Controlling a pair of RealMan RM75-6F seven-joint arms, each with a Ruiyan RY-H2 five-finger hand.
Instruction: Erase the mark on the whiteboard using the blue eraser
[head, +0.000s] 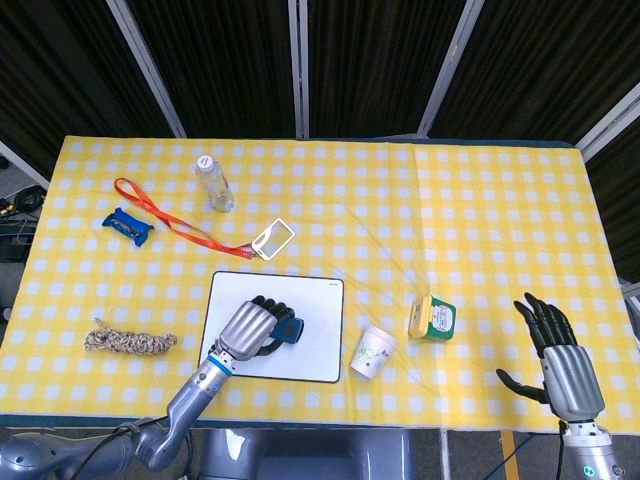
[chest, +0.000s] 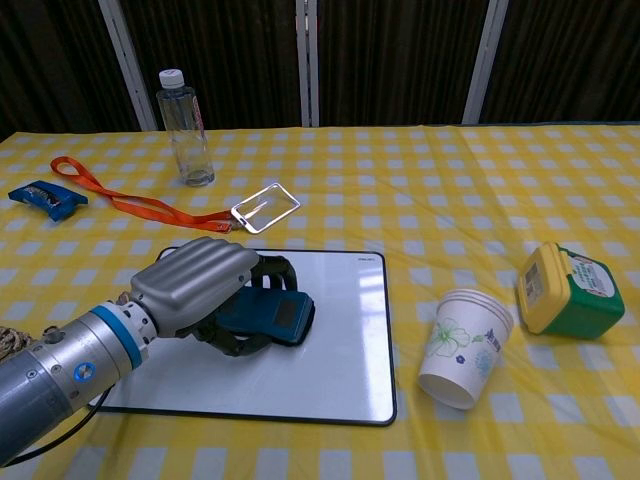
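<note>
left hand (chest: 200, 290) grips blue eraser (chest: 270, 315) | eraser flat on whiteboard (chest: 340, 350), long axis running out rightward past the fingers | right hand (head: 560, 360) empty, fingers spread | no legible writing

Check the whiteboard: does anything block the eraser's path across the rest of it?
Nothing visible does. The left hand holds the eraser on the whiteboard, and the bare surface ahead carries no object. The cup lies off its right edge, apart from it.
</note>
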